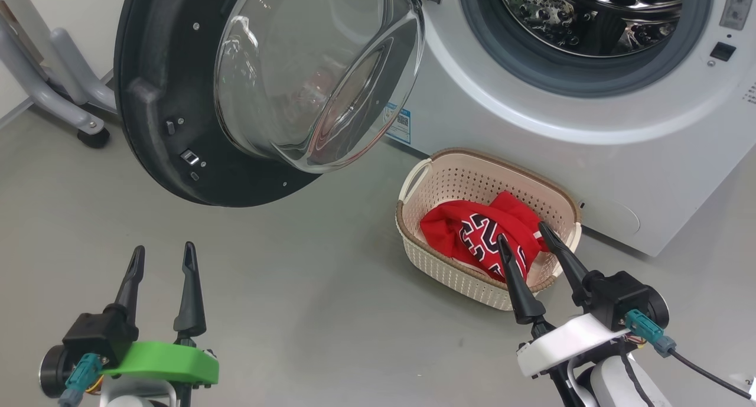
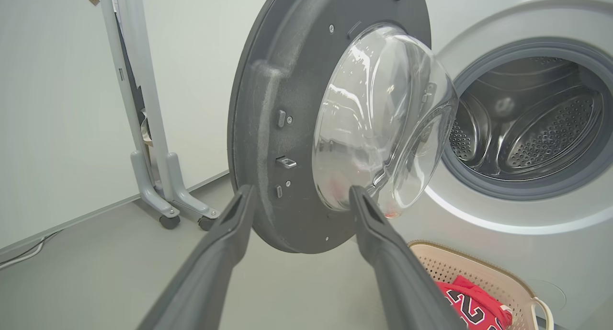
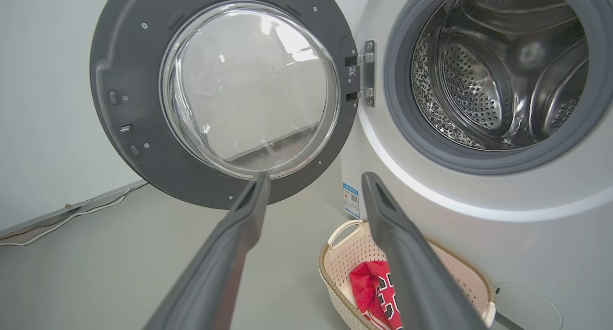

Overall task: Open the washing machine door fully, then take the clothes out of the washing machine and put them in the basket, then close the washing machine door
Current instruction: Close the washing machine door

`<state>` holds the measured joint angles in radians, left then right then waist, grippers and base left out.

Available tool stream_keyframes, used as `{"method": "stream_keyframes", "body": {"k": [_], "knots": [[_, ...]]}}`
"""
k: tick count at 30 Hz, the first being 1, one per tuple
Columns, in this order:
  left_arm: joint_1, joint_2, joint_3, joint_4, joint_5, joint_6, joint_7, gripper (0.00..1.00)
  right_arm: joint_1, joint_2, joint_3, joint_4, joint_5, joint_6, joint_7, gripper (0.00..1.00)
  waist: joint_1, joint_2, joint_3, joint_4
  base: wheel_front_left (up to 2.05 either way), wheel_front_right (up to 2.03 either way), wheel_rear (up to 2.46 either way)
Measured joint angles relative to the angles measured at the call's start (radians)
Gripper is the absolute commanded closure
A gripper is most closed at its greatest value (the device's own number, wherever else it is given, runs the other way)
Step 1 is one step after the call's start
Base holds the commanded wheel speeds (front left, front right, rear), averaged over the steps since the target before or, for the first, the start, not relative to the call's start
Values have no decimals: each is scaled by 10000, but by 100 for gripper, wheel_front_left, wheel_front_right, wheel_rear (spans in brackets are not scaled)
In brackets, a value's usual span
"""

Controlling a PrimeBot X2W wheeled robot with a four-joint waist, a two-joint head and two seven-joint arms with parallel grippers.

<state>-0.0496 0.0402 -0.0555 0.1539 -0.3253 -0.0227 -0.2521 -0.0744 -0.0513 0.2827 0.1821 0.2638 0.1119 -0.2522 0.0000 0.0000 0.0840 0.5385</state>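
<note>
The clothes [image 1: 466, 224] lie bundled in the basket [image 1: 449, 271], on the floor just in front of the washing machine [image 1: 649, 176]. The drum [image 1: 590, 11] looks empty, so I'd say loading comes next. The door [image 1: 153, 100] hangs wide to the left, hinged on its right edge, inner face toward us. The left gripper [image 1: 164, 248], fingers spread and empty, sits below it and is clearly the nearer arm. The right gripper [image 1: 522, 232], spread and empty too, hovers by the basket.

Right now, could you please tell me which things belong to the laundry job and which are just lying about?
Job: door, washer, clothes, basket.
Lying about: wheeled stand, wall cable.
</note>
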Motion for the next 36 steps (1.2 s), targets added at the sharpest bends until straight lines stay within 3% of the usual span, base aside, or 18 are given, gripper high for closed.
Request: {"method": "stream_keyframes", "body": {"k": [13,14,15,16,30,36], "knots": [[86,0,-17,-2,2,0,0,0,0,4,-19,6,0,0,0,0,0,0,-17,-12,0,0,0],[87,0,-17,-2,2,0,0,20,0,4,-19,4,0,-2,0,0,0,0,-7,-12,0,0,0],[88,0,-15,-2,2,0,0,69,0,4,-17,-6,0,-2,0,0,0,0,11,-12,0,0,0],[88,0,-15,-8,2,0,0,100,0,6,-15,-23,0,-2,0,0,0,0,42,-11,0,0,0],[81,21,462,-569,0,-2,0,100,-74,0,194,-40,-130,-13,0,0,0,0,764,-138,0,0,0],[-472,848,1277,-1392,2,-38,-2,100,-501,-219,397,-169,-491,-13,105,0,0,0,1343,-313,0,0,0]]}}
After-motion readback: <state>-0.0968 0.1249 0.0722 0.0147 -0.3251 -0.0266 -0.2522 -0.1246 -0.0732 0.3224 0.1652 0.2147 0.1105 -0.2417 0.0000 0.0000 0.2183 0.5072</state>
